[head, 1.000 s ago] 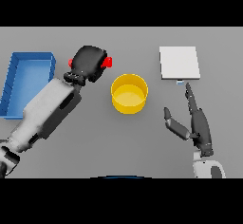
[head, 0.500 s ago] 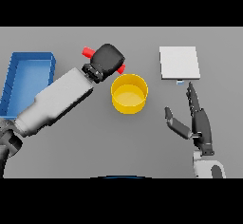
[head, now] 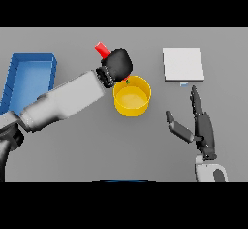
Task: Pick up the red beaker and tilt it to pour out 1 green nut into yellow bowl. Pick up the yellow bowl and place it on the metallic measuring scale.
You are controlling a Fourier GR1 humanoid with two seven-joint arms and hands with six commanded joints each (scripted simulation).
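Gripping the red beaker (head: 101,49) with fingers curled round it, the left hand (head: 117,65) holds it tilted at the upper-left rim of the yellow bowl (head: 131,96) near the frame's centre, a green nut (head: 127,82) showing at that rim. The right hand (head: 201,126) rests at lower right, fingers straight and thumb spread, holding nothing, below the metallic measuring scale (head: 182,64) at upper right. A blue tray (head: 29,77) sits at far left.

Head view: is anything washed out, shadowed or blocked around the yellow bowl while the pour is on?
Head view: lighting is flat and even, no glare on the round yellow bowl and no strong shadows on the grey table; the left hand hides most of the red beaker, and a small green nut shows at the bowl's rim.
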